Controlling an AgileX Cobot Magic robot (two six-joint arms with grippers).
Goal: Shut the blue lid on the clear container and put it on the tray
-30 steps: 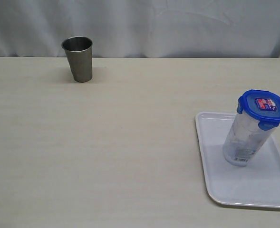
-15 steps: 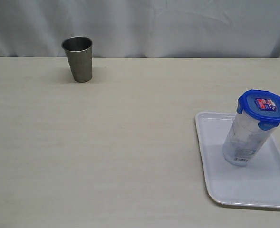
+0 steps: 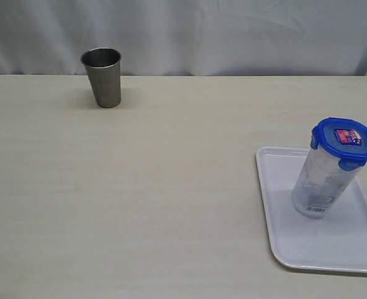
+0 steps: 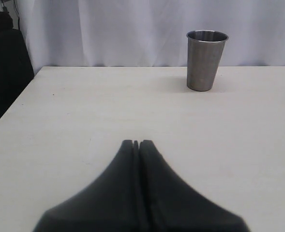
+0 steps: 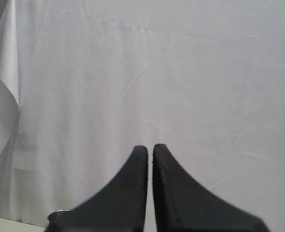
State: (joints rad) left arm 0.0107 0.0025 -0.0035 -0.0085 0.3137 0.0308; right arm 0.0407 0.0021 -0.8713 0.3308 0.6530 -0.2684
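1. Your left pincer (image 4: 136, 144) is pressed together with nothing in it, over the bare surface (image 4: 84, 111). Your right pincer (image 5: 150, 149) is likewise pressed together and empty, facing the white curtain (image 5: 181, 72).
2. At the lower right of the exterior view, the tray (image 3: 283, 243) lies flat on the surface.
3. The clear container (image 3: 320, 187) stands inside the tray's rim, with the blue lid (image 3: 345, 142) seated on its mouth, sticker up.
4. At the upper left, well apart, the steel cup (image 3: 102, 76) stands upright near the surface's far edge.
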